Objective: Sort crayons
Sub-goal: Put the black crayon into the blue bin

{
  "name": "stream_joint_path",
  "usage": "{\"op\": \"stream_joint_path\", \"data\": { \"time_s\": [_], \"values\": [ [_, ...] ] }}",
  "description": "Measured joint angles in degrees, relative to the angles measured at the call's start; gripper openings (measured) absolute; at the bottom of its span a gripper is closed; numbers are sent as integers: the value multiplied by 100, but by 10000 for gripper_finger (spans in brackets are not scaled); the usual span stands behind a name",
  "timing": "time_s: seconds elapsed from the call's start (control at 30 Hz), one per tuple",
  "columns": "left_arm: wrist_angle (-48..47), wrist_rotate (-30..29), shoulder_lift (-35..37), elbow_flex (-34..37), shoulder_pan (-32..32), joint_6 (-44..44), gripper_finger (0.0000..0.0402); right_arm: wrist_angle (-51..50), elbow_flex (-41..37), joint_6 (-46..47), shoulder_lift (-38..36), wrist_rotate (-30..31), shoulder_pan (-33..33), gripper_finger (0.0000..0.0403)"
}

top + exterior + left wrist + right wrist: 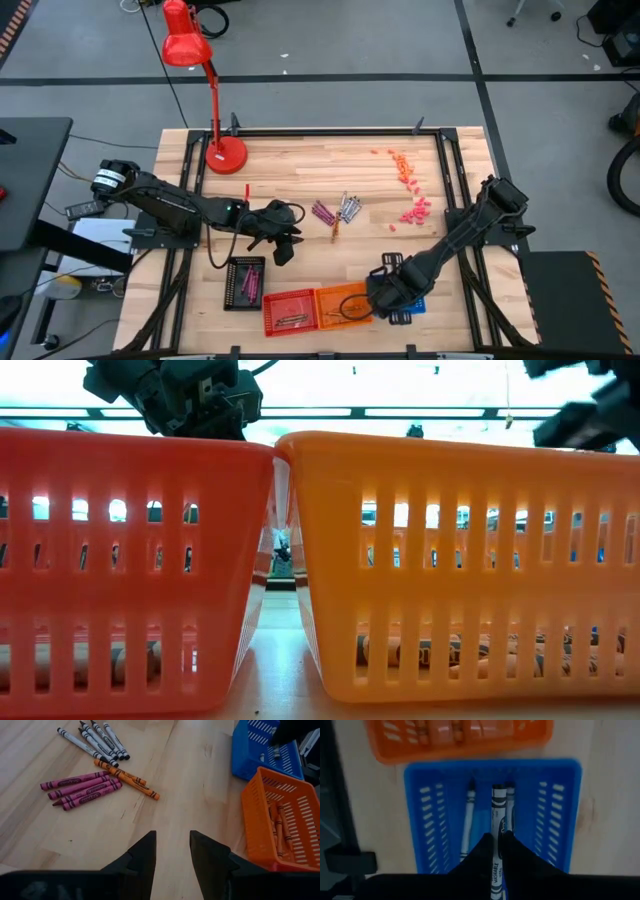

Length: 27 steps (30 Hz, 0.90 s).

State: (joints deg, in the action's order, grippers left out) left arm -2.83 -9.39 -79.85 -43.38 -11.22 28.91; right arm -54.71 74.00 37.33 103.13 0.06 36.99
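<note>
wood table (300, 165) | left claw (172, 847) released | right claw (499, 840) grasping white crayon (498, 815) above blue basket (560, 810)

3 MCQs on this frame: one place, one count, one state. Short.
1. The right gripper hangs over which basket?
A. red
B. blue
C. black

2. How many magenta crayons lie loose on the table?
A. four
B. one
C. nine

3. The left gripper's fingers are:
A. shut on an orange crayon
B. open, holding nothing
C. shut on a white crayon

Key:
1 B: the blue basket lies right under it.
2 A: four magenta crayons side by side.
3 B: the left gripper shows bare table through its gap.
</note>
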Motion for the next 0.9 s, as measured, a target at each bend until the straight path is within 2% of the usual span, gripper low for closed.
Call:
{"op": "stream_joint_path", "data": {
  "time_s": [0.17,0.27,0.37,0.5,0.63,0.73,0.8,0.9],
  "values": [
    [0,0,0,0,0,2,130,102,-355,129,0,-60,2,32],
    [10,0,0,0,0,-4,130,478,-549,119,0,-307,1,37],
    [24,-3,0,0,1,-187,130,864,-670,63,0,-513,2,54],
    [30,-11,0,0,0,-644,130,876,-689,61,0,-600,-24,85],
    [122,-159,0,0,0,-1003,130,756,-684,40,0,-1091,-116,107],
    [333,-190,0,0,2,-1250,130,250,-532,23,0,-1395,-180,111],
    [496,-191,0,0,15,-1411,130,-71,-390,-3,-31,-1372,-197,110],
    [731,-192,0,0,31,-1721,130,-364,-213,-28,-180,-1011,-197,110]
  ]
}}
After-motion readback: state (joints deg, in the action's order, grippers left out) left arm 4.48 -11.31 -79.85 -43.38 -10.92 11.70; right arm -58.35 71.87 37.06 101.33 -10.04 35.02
